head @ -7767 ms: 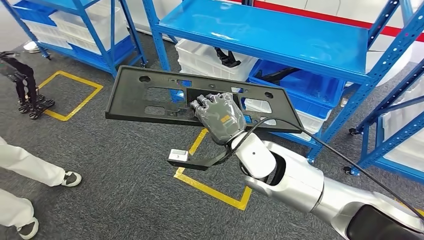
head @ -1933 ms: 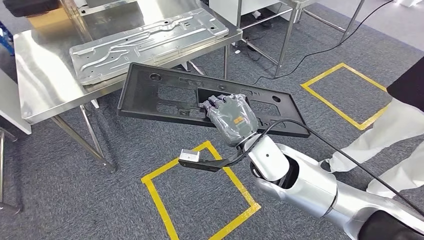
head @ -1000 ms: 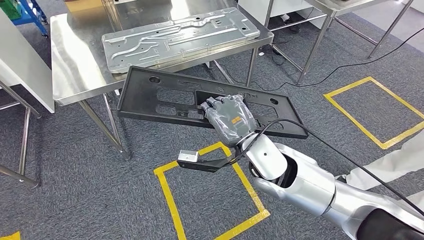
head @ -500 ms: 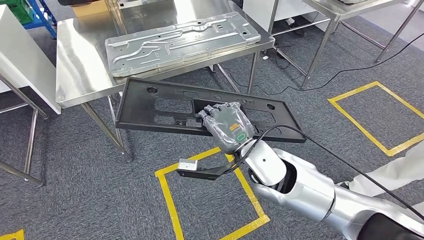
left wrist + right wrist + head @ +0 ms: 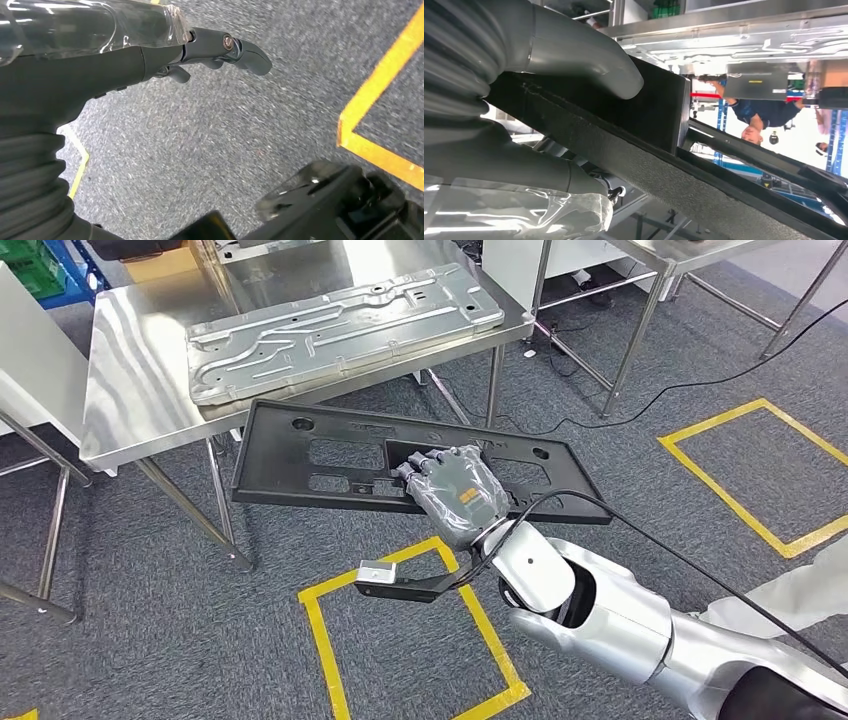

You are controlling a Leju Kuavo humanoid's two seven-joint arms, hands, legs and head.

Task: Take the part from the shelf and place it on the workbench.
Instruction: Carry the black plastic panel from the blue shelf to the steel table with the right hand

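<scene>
My right hand (image 5: 455,492) grips a long black plastic frame part (image 5: 330,453) with rectangular cut-outs, holding it roughly level above the carpet in the head view. The part's far edge sits just in front of the steel workbench (image 5: 130,390). In the right wrist view the thumb (image 5: 574,45) presses on one face of the black part (image 5: 659,165) and the fingers wrap under it. My left hand (image 5: 100,55) hangs over the carpet with its fingers extended and nothing in them.
A pressed grey metal panel (image 5: 340,325) lies across the workbench top. More steel table legs (image 5: 625,340) stand at the back right, with a black cable on the floor. Yellow tape squares (image 5: 400,640) mark the carpet. A person's white trouser leg (image 5: 800,590) is at the right edge.
The camera has turned from the blue shelves to the workbench, and in the last half second the view shifted slightly. My right hand keeps the same hold on the black part.
</scene>
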